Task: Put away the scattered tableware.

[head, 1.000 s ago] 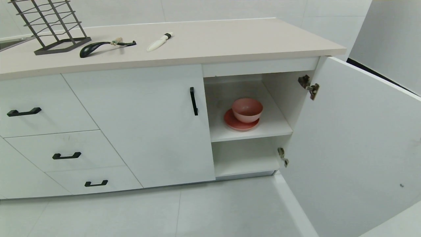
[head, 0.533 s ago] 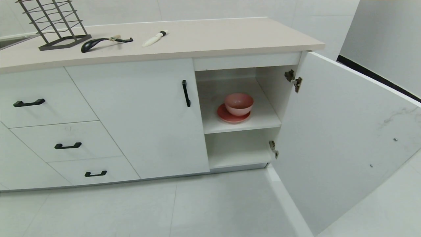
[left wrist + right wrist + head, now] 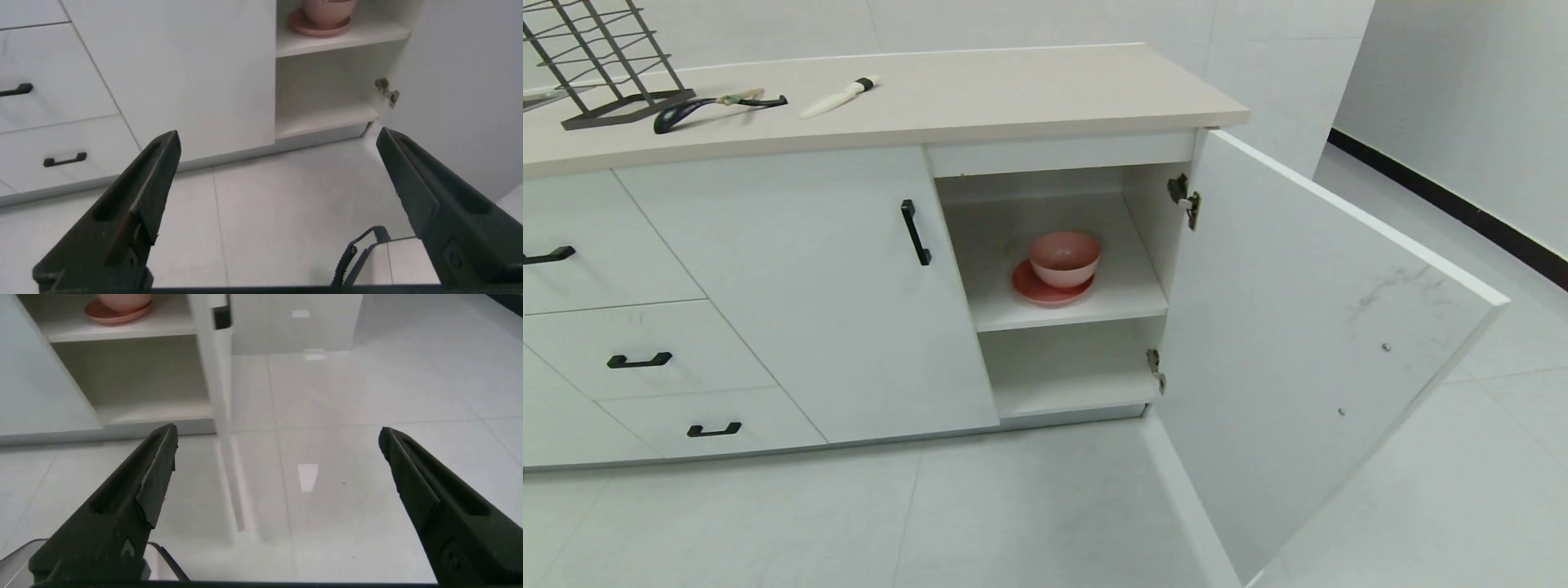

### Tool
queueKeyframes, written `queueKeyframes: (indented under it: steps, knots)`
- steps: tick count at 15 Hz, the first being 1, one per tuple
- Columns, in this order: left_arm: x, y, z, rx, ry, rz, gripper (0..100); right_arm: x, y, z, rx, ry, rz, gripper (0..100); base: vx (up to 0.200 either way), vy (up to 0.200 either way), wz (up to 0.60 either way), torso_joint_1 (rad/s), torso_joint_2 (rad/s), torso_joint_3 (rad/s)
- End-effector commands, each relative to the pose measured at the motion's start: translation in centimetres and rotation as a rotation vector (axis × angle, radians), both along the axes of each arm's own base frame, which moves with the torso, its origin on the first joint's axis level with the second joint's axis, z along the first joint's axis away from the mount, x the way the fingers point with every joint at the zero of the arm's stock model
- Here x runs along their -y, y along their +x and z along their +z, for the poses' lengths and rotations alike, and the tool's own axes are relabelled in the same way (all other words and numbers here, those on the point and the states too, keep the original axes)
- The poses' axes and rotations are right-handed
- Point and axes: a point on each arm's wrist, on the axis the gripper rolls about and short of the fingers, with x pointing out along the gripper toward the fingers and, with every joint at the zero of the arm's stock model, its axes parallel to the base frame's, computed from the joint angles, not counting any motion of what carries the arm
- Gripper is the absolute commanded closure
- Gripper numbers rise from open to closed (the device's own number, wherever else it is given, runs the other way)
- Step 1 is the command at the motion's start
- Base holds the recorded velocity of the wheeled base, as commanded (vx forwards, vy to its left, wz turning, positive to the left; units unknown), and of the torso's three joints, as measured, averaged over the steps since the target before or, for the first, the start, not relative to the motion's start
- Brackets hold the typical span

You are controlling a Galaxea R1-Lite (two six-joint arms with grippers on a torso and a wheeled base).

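Black ladle (image 3: 719, 104) and white knife (image 3: 840, 96) lie lengthwise along the counter (image 3: 1013, 90), left of the open cabinet (image 3: 1123, 286). I judge my left arm nearer. Both jaws gape wide, empty.

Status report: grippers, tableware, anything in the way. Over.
Open and empty: left gripper, right gripper, above the floor. Stowed: bowl on plate, upper cupboard shelf; black ladle and white utensil on counter. Nearby: cupboard door, wide open.

- Countertop (image 3: 1013, 90): near its far left corner stands a wire rack (image 3: 629, 109); just beside it lies a black ladle (image 3: 670, 121), then a white-handled utensil (image 3: 837, 98).
- Upper cabinet shelf (image 3: 1115, 296): a red plate (image 3: 1031, 292) sits mid-shelf with a pink bowl (image 3: 1064, 257) on it.
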Motion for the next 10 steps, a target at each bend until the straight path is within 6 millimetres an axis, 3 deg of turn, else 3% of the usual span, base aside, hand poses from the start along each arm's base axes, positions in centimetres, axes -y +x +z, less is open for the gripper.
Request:
queueKeyframes:
  steps: [1,2,10]
  knots:
    - [-0.01,0.01,0.02,0.000,0.002,0.003,0,0.00,0.02,0.01,-0.002,0.000,0.000,0,-0.200,0.000,0.00,0.002,0.00,0.002]
    - [-0.01,0.01,0.02,0.001,0.004,0.004,0,0.00,0.02,0.01,-0.002,0.000,0.000,0,-0.200,0.000,0.00,0.007,0.01,0.002]
    - [-0.01,0.01,0.02,0.000,-0.001,0.004,0,0.00,0.02,0.01,-0.002,-0.002,0.000,0,0.000,0.000,0.00,0.000,0.00,0.000]
